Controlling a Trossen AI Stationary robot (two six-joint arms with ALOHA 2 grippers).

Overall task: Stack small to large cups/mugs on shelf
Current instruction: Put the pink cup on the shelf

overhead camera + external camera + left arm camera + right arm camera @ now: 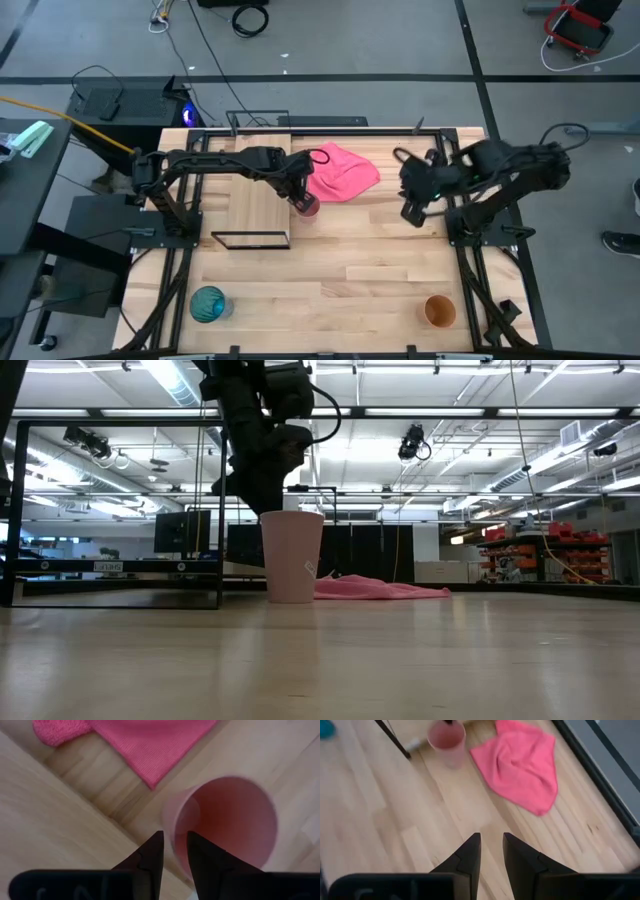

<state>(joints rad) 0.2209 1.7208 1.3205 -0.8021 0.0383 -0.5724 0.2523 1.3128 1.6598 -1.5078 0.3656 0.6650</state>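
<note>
The small pale pink cup (307, 207) stands upright on the table just right of the light-wood shelf (258, 190) and near the pink cloth (340, 170). It also shows in the low view (292, 555) and the right wrist view (447, 740). My left gripper (300, 200) is above it and part open at its rim. The teal cup (207, 303) stands at the near left of the table and the orange-brown cup (439, 311) at the near right. My right gripper (410, 215) hangs open and empty over bare table to the right of the cloth. My left gripper (175, 836) is around the pink cup's wall at the rim (175, 822), on the side toward the shelf. One finger is inside the cup and one outside. The fingers come from above, pointing down. The cup is upright with its base on the table.
The shelf's black wire frame (218, 510) stands right beside the pink cup. The pink cloth (520, 765) lies flat at the table's far middle. Open tabletop lies between the two near cups and around my right gripper (491, 837).
</note>
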